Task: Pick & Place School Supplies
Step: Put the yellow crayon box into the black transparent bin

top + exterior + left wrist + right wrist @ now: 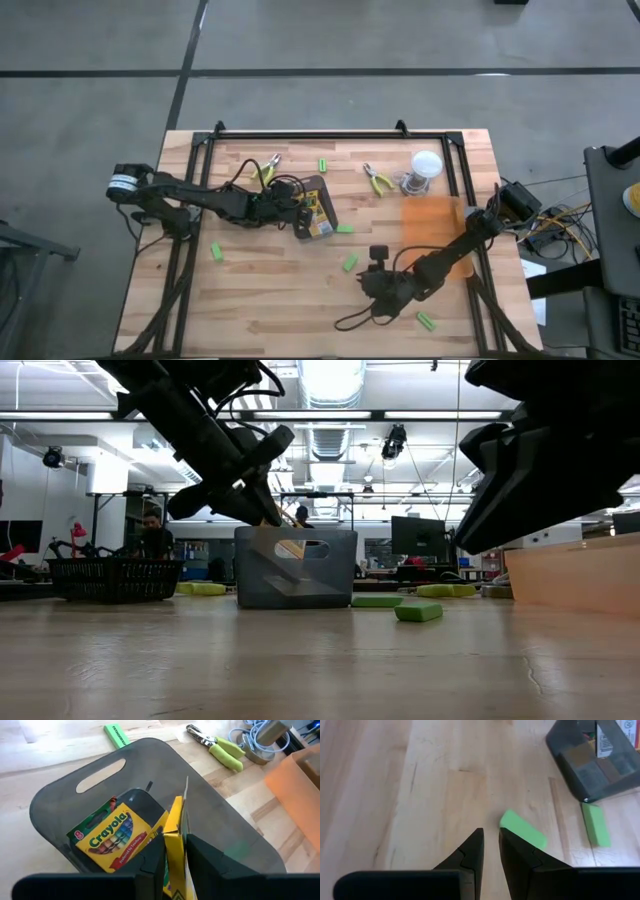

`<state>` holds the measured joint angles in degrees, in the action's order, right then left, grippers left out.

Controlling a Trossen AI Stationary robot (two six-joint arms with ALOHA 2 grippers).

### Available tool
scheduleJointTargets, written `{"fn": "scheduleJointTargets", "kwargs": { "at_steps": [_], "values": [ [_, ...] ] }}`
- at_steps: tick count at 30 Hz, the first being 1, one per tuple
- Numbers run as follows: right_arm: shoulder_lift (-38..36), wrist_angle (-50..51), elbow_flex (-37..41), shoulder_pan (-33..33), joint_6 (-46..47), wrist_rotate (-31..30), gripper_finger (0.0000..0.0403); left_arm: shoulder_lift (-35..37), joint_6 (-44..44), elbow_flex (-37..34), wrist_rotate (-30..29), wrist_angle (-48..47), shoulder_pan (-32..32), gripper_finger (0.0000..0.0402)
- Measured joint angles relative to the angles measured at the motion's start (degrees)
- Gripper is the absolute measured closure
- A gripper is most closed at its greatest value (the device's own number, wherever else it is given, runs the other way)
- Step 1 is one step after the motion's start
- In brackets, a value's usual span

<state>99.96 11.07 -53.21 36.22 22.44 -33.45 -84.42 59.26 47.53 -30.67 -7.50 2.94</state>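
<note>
Over the dark grey tray, your left gripper pinches a yellow crayon box on edge, poised to drop beside the Crayola box already lying inside. Your right gripper, fingers slightly open and empty, hovers near a green stick on the desk beside the tray.

Both arms are matte black and jointed, strung with looping black cables, the left arm wearing a white-banded cylindrical joint at nine o'clock, each pincer ending in two angular black fingers.
</note>
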Motion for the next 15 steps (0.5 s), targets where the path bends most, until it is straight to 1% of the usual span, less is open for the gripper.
{"fn": "scheduleJointTargets", "kwargs": {
  "at_steps": [15],
  "values": [
    [0.0,-0.1,0.0,0.0,-0.1,0.0,0.0346,-0.5,2.0,0.0,0.5,-0.1,0.0,0.0321]
  ]
}}
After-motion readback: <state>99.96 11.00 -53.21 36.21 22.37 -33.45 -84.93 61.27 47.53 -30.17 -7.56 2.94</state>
